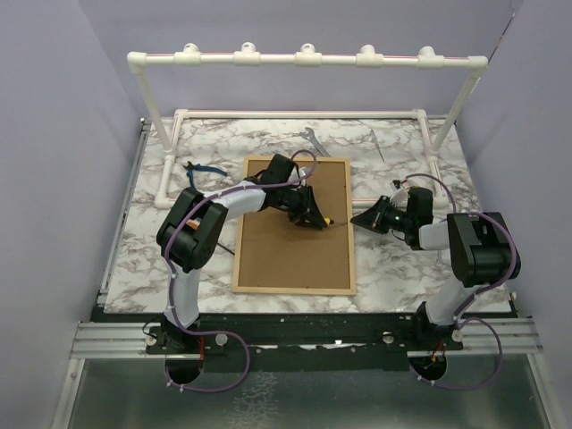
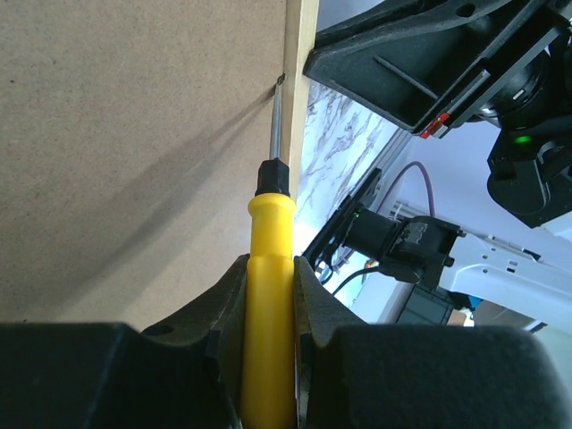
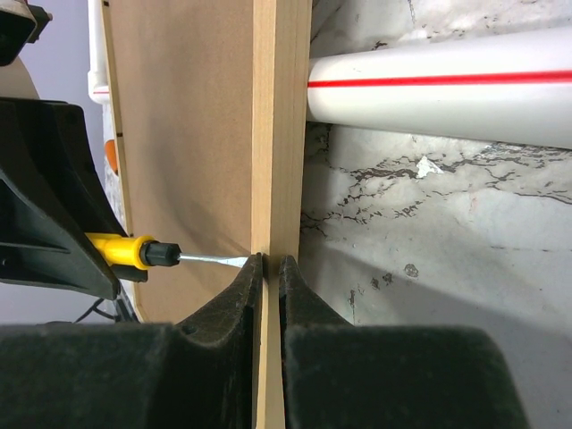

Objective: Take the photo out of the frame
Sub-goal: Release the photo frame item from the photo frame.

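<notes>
The frame (image 1: 295, 259) lies face down on the marble table, its brown fibreboard back up and thin light-wood edging around it. The photo is hidden under the back. My left gripper (image 1: 315, 217) is shut on a yellow-handled screwdriver (image 2: 270, 268); its metal tip touches the back's right edge beside the wood edging (image 2: 299, 54). My right gripper (image 1: 362, 220) is shut on the frame's right wood edge (image 3: 279, 134), just where the screwdriver (image 3: 134, 251) tip meets it.
A white PVC pipe rack (image 1: 304, 60) stands at the back, with base pipes (image 1: 299, 113) on the table; one pipe (image 3: 438, 85) runs close to the frame's right side. A pair of blue-handled pliers (image 1: 201, 168) lies at the left, and a metal tool (image 1: 315, 139) behind the frame.
</notes>
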